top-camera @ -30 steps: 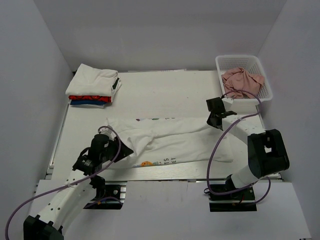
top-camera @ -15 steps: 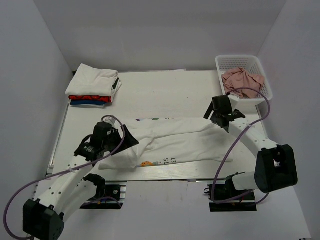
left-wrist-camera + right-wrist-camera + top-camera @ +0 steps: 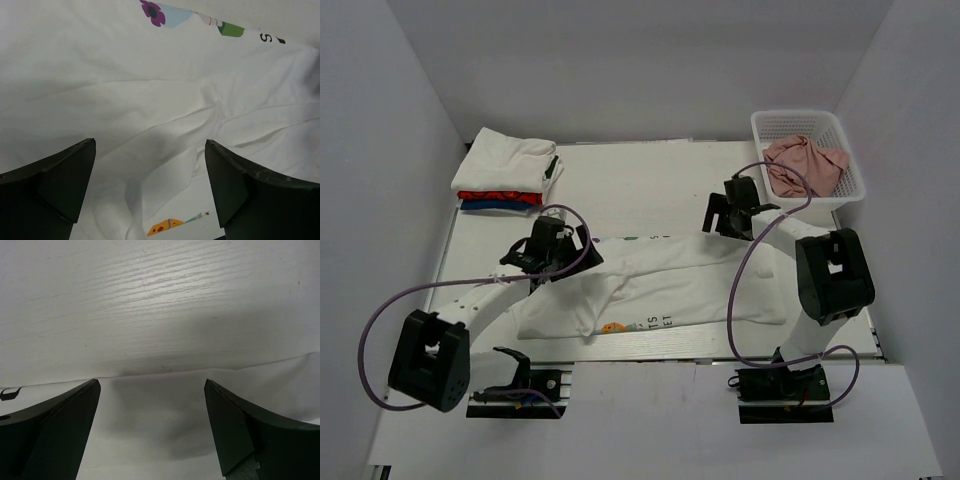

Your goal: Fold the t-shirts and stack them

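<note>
Centrally, toward the near edge of the desk (image 3: 650,180), the rumpled printed t-shirt (image 3: 665,285), seemingly limp and light, lay beneath the left claw (image 3: 582,252) and right claw (image 3: 722,216), both spread apart above its far side, probably the best place to pinch it.

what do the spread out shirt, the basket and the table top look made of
Spread-out shirt: soft matte white cloth, likely cotton knit; it creases and drapes. Basket: probably white plastic; rigid lattice walls. Table top: white-painted wood or wood-look laminate, matte; fine grain lines show in the right wrist view.
</note>
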